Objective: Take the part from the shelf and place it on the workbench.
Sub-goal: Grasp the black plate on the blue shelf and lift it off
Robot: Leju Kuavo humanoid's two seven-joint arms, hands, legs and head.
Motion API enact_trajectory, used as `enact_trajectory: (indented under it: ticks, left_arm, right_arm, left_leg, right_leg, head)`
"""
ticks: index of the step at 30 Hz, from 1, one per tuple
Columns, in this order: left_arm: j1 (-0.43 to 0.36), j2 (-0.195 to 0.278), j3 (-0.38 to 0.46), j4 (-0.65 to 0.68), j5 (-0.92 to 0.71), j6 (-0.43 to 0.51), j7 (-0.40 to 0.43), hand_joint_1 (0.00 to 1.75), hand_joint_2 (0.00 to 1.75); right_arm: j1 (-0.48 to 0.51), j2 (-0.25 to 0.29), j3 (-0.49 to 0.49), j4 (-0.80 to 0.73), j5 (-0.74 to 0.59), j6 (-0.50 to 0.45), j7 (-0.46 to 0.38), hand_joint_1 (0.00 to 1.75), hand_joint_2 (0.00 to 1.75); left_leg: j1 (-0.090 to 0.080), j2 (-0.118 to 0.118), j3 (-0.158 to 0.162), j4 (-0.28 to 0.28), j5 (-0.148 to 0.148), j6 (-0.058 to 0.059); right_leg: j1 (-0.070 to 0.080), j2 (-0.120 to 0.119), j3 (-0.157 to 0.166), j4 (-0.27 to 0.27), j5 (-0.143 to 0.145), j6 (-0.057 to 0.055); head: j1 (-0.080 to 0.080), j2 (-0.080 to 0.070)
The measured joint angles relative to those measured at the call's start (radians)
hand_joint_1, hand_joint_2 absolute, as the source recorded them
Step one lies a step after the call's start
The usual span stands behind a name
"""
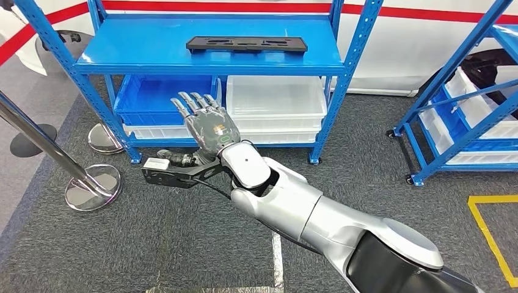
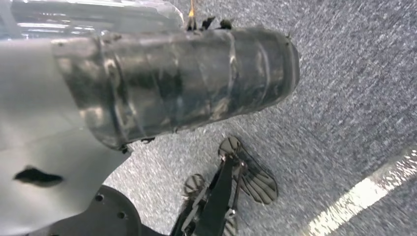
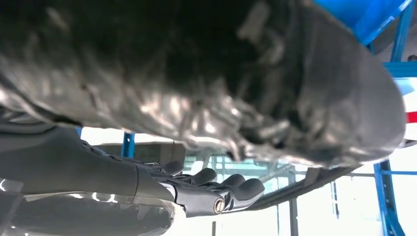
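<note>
Black and flat, the part [image 1: 246,44] lies untouched on the top board of the blue shelf [image 1: 153,46], in the upper middle of the head view. The right robot hand [image 1: 204,122] is raised at the centre of the frame, fingers straight and apart, holding nothing; it sits lower in the picture than the part, in front of the blue bin [image 1: 162,97] and the white bin [image 1: 275,101] on the lower level. In the left wrist view the left robot hand [image 2: 172,81] shows as a grey ribbed cover over carpet, and whether its fingers are apart or together cannot be told. Judged from this, the task is at its start: the reach is under way, and grasping, lifting, carrying and setting down are all left.
</note>
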Motion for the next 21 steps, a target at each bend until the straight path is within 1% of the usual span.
enact_trajectory:
  ticks: [1,2,3,4,5,6,7,8,9,10,11,12,13,14,15,16,17,18,19,21]
  left_arm:
    - [0.000,0.000,0.000,0.000,-0.001,-0.002,-0.002,0.00,0.00]
    - [-0.001,0.000,0.000,0.000,-0.004,-0.006,-0.005,0.00,0.00]
    - [-0.002,-0.001,0.000,0.000,-0.008,-0.012,-0.011,0.00,0.00]
    - [-0.002,-0.004,-0.001,0.000,-0.016,-0.017,-0.019,0.00,0.00]
    - [-0.003,-0.008,-0.002,0.000,-0.026,-0.019,-0.027,0.00,0.00]
    - [-0.003,-0.014,-0.004,0.000,-0.035,-0.016,-0.035,0.00,0.00]
    - [-0.004,-0.021,-0.008,0.000,-0.042,-0.009,-0.041,0.00,0.00]
    - [-0.005,-0.027,-0.012,0.000,-0.047,-0.001,-0.043,0.00,0.00]
    - [-0.006,-0.033,-0.016,0.000,-0.051,0.005,-0.044,0.00,0.00]
    - [-0.008,-0.038,-0.018,0.000,-0.052,0.008,-0.044,0.00,0.00]
    - [-0.009,-0.042,-0.019,0.000,-0.053,0.009,-0.042,0.00,0.00]
    - [-0.010,-0.045,-0.020,0.000,-0.054,0.009,-0.039,0.00,0.00]
    - [-0.011,-0.047,-0.022,0.000,-0.056,0.008,-0.037,0.00,0.00]
    - [-0.011,-0.048,-0.024,0.000,-0.059,0.008,-0.033,0.00,0.00]
    - [-0.010,-0.048,-0.027,0.000,-0.062,0.007,-0.030,0.00,0.00]
    - [-0.009,-0.048,-0.030,0.000,-0.066,0.006,-0.028,0.00,0.00]
    - [-0.009,-0.048,-0.033,0.000,-0.068,0.005,-0.025,0.00,0.00]
    - [-0.010,-0.048,-0.036,0.000,-0.071,0.004,-0.023,0.00,0.00]
    - [-0.011,-0.048,-0.039,0.000,-0.073,0.003,-0.022,0.00,0.00]
    - [-0.012,-0.048,-0.043,0.000,-0.078,0.001,-0.020,0.00,0.00]
  right_arm:
    - [0.000,-0.002,0.000,0.000,0.004,0.003,0.001,0.00,0.00]
    - [-0.001,-0.005,0.000,0.000,0.008,0.007,0.003,0.00,0.00]
    - [-0.003,-0.007,0.000,0.000,0.011,0.010,0.004,0.00,0.00]
    - [-0.004,-0.009,0.000,0.000,0.014,0.013,0.008,0.00,0.00]
    - [-0.004,-0.009,0.000,-0.001,0.018,0.016,0.012,0.00,0.00]
    - [-0.004,-0.009,0.000,-0.001,0.021,0.018,0.015,0.00,0.00]
    - [-0.002,-0.009,0.000,-0.003,0.024,0.020,0.018,0.00,0.00]
    - [-0.002,-0.008,0.000,-0.004,0.025,0.022,0.019,0.00,0.00]
    - [-0.002,-0.008,0.000,-0.006,0.027,0.024,0.019,0.00,0.00]
    - [-0.002,-0.008,0.000,-0.008,0.027,0.026,0.019,0.00,0.00]
    - [-0.001,-0.008,0.000,-0.008,0.028,0.028,0.019,0.00,0.00]
    - [0.000,-0.008,0.000,-0.009,0.028,0.030,0.018,0.00,0.00]
    - [0.003,-0.008,0.000,-0.008,0.028,0.031,0.016,0.00,0.00]
    - [0.005,-0.008,0.000,-0.008,0.028,0.032,0.013,0.00,0.00]
    - [0.005,-0.008,0.000,-0.008,0.026,0.033,0.009,0.00,0.00]
    - [0.005,-0.008,0.000,-0.008,0.025,0.033,0.006,0.00,0.00]
    - [0.004,-0.008,0.000,-0.008,0.023,0.033,0.002,0.00,0.00]
    - [0.002,-0.008,0.000,-0.008,0.021,0.033,-0.001,0.00,0.00]
    - [0.001,-0.007,0.000,-0.008,0.020,0.033,-0.005,0.00,0.00]
    - [-0.002,-0.007,0.000,-0.008,0.019,0.032,-0.009,0.00,0.00]
  left_leg:
    - [0.001,-0.005,0.006,0.001,-0.005,-0.002]
    - [-0.001,-0.009,0.010,0.002,-0.010,-0.005]
    - [-0.001,-0.013,0.011,0.002,-0.013,-0.009]
    - [-0.001,-0.016,0.011,0.001,-0.015,-0.014]
    - [-0.001,-0.019,0.010,-0.002,-0.015,-0.020]
    - [0.000,-0.021,0.011,-0.005,-0.015,-0.026]
    - [0.001,-0.016,0.012,-0.004,-0.019,-0.032]
    - [0.001,-0.008,0.008,0.010,-0.028,-0.037]
    - [0.001,0.000,-0.008,0.045,-0.046,-0.041]
    - [0.002,0.008,-0.034,0.096,-0.067,-0.043]
    - [0.003,0.011,-0.073,0.163,-0.089,-0.046]
    - [0.004,0.013,-0.112,0.224,-0.102,-0.049]
    - [0.005,0.014,-0.140,0.258,-0.099,-0.052]
    - [0.006,0.016,-0.153,0.260,-0.077,-0.054]
    - [0.007,0.018,-0.142,0.216,-0.038,-0.056]
    - [0.008,0.021,-0.117,0.147,0.006,-0.058]
    - [0.007,0.023,-0.088,0.083,0.035,-0.058]
    - [0.006,0.024,-0.067,0.037,0.050,-0.054]
    - [0.004,0.023,-0.057,0.014,0.050,-0.048]
    - [0.002,0.019,-0.054,0.010,0.040,-0.032]
  right_leg:
    - [0.000,0.005,0.025,-0.069,0.042,-0.004]
    - [0.001,0.010,0.050,-0.131,0.071,-0.009]
    - [0.002,0.014,0.071,-0.177,0.084,-0.012]
    - [0.005,0.017,0.083,-0.202,0.085,-0.015]
    - [0.007,0.016,0.088,-0.209,0.079,-0.017]
    - [0.005,0.016,0.093,-0.216,0.078,-0.020]
    - [0.003,0.015,0.099,-0.223,0.079,-0.023]
    - [-0.001,0.014,0.107,-0.230,0.078,-0.028]
    - [-0.005,0.013,0.116,-0.237,0.078,-0.032]
    - [-0.005,0.012,0.123,-0.239,0.075,-0.036]
    - [-0.005,0.009,0.128,-0.240,0.072,-0.039]
    - [-0.004,0.008,0.132,-0.239,0.068,-0.040]
    - [-0.004,0.007,0.136,-0.238,0.063,-0.041]
    - [-0.004,0.006,0.141,-0.236,0.057,-0.040]
    - [-0.005,0.007,0.147,-0.233,0.051,-0.039]
    - [-0.006,0.008,0.154,-0.229,0.043,-0.035]
    - [-0.004,0.008,0.158,-0.223,0.034,-0.030]
    - [-0.003,0.008,0.159,-0.219,0.027,-0.024]
    - [0.000,0.007,0.159,-0.216,0.022,-0.018]
    - [0.002,0.005,0.159,-0.216,0.018,-0.010]
  head:
    - [0.000,0.000]
    - [0.000,0.000]
    - [0.000,0.000]
    - [0.000,0.000]
    - [0.001,0.000]
    - [0.002,0.000]
    - [0.001,0.000]
    - [0.000,0.000]
    - [-0.003,0.000]
    - [-0.005,0.000]
    - [-0.007,0.000]
    - [-0.008,0.000]
    - [-0.007,0.000]
    - [-0.008,0.000]
    - [-0.008,0.000]
    - [-0.008,0.000]
    - [-0.009,0.000]
    - [-0.010,0.000]
    - [-0.011,0.000]
    - [-0.010,0.000]
